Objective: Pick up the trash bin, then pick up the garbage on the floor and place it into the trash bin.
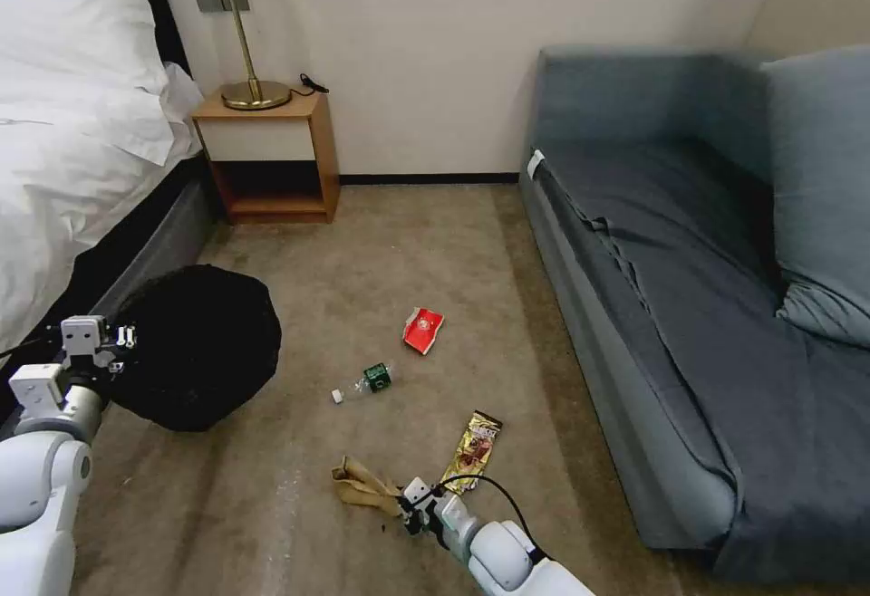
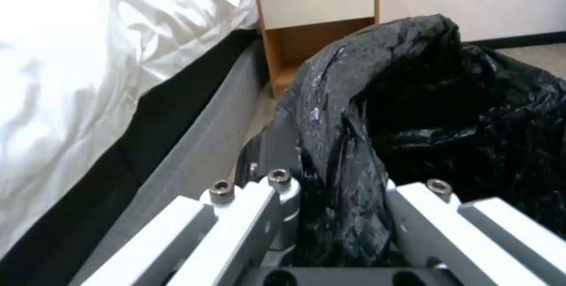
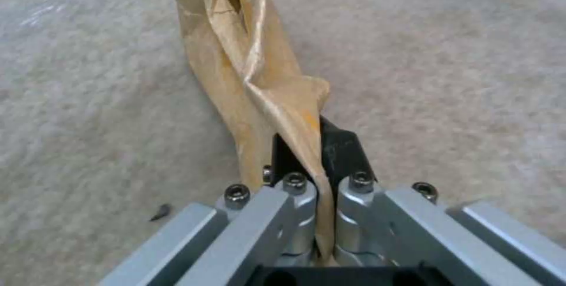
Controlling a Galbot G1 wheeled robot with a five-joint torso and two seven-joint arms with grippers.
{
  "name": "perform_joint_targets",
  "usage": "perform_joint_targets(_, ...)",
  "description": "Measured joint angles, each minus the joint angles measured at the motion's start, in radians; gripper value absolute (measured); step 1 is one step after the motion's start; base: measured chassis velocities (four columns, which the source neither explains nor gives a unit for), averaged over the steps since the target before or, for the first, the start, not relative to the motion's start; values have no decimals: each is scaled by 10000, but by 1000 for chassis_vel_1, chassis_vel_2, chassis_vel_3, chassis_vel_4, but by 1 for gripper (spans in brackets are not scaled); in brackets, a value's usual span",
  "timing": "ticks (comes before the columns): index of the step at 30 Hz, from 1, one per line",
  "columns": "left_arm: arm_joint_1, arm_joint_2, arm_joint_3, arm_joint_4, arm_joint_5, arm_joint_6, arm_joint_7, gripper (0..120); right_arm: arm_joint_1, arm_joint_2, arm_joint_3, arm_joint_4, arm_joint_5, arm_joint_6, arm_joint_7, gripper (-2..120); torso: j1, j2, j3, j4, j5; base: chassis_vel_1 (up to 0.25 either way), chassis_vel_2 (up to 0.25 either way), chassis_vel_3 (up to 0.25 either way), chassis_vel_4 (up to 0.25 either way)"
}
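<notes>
Holding the trash bin [image 1: 201, 347] by its bagged rim in the left gripper [image 2: 339, 215] beside the bed [image 1: 72, 125], with the right gripper [image 3: 315, 180] pinched on the crumpled paper bag [image 1: 362, 485] low over the carpet; next, probably a lift and carry across to the bin's mouth.

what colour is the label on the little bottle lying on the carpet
Green, on the clear bottle; the head view shows it best.
</notes>
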Motion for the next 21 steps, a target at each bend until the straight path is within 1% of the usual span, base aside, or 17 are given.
perform_joint_targets(3,13,-47,0,116,47,-117,22,5,-75,15,248,294,-213,90,-10,0,0,-2,2,-3,1,0,0,0,0)
perform_joint_targets(4,15,-73,12,171,81,-174,25,5,-93,-2,451,670,-211,97,-6,0,0,-2,0,2,0,0,0,0,0)
perform_joint_targets(7,17,-99,34,178,95,-195,25,5,-115,-51,611,1018,-183,96,-9,0,0,-2,1,3,-1,0,0,0,0)
perform_joint_targets(9,-2,-143,92,157,111,-199,27,5,-60,-223,938,1701,-50,76,5,0,0,-2,0,3,-5,0,0,0,0)
perform_joint_targets(13,-85,-188,189,78,147,-198,25,5,95,-450,1152,2240,194,30,18,0,0,-2,0,3,-5,0,0,0,0)
perform_joint_targets(15,-273,-278,336,-39,203,-139,11,5,353,-749,1397,2895,583,-107,55,0,0,-1,0,3,-3,0,0,0,0)
perform_joint_targets(16,-273,-278,336,-39,203,-139,11,5,353,-749,1397,2895,583,-107,55,0,0,-1,0,3,-3,0,0,0,0)
perform_joint_targets(18,-529,-489,494,-88,349,-75,-33,5,630,-1113,1763,3665,808,-205,54,0,0,0,0,4,-4,0,0,0,0)
perform_joint_targets(19,-529,-489,494,-88,349,-75,-33,5,630,-1113,1763,3665,808,-205,54,0,0,0,0,4,-4,0,0,0,0)
perform_joint_targets(21,-736,-816,687,-168,508,-8,-103,5,904,-1658,2058,4430,1166,-348,-11,0,1,0,-1,3,-3,0,0,0,0)
